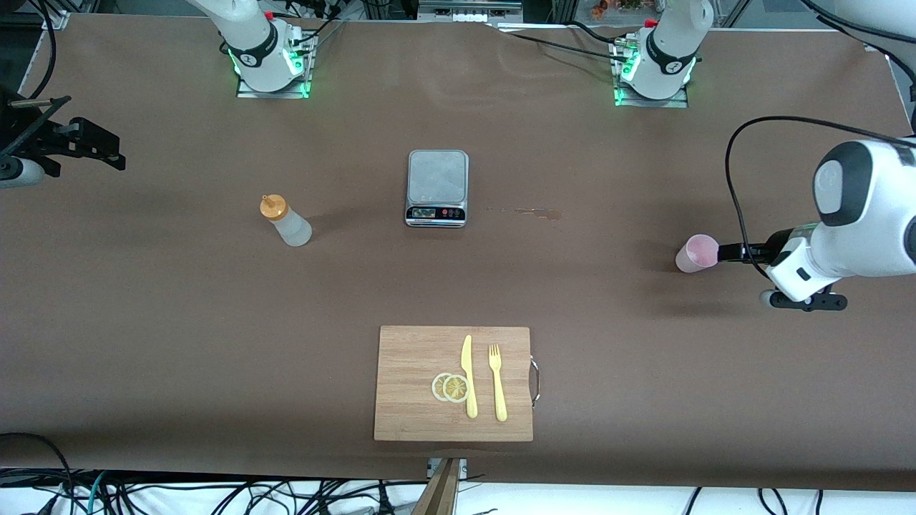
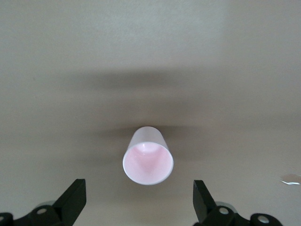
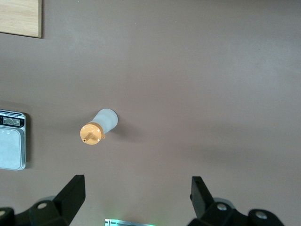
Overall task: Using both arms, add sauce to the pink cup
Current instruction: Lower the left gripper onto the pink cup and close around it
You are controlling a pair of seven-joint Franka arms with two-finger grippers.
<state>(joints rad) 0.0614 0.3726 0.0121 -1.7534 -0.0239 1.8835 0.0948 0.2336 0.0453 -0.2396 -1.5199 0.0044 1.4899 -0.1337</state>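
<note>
1. Nearest the front camera lies the bamboo cutting board (image 1: 422,386), carrying two lemon slices (image 1: 451,388), a yellow knife (image 1: 469,377) and a yellow fork (image 1: 497,383); I use the kitchen scale (image 1: 437,187), farther from the camera than the board, as my landmark.

2. Sauce bottle (image 1: 286,222) stands upright beside the scale, toward the right arm's end of the table and well apart from it, orange cap on.

3. Pink cup (image 1: 697,253) stands upright toward the left arm's end, well apart from the scale and a little nearer the camera than it; its inside looks empty in the left wrist view (image 2: 147,162).

4. My left gripper (image 1: 731,251) hovers above and just beside the cup, fingers spread wide and grasping nothing; the cup shows between and ahead of the two fingertips (image 2: 75,195).

5. My right gripper (image 1: 96,151) hangs over the right arm's end of the table, well apart from the scale, released and empty; its wrist camera looks down on the bottle (image 3: 99,126).

6. My judgement: the reach is the step in hand. I would centre the cup between the left fingers before squeezing, and gently, since thin plastic may buckle or tip. I would bring the right gripper down around the bottle's body below the cap, gripping lightly so no sauce squirts early.
</note>
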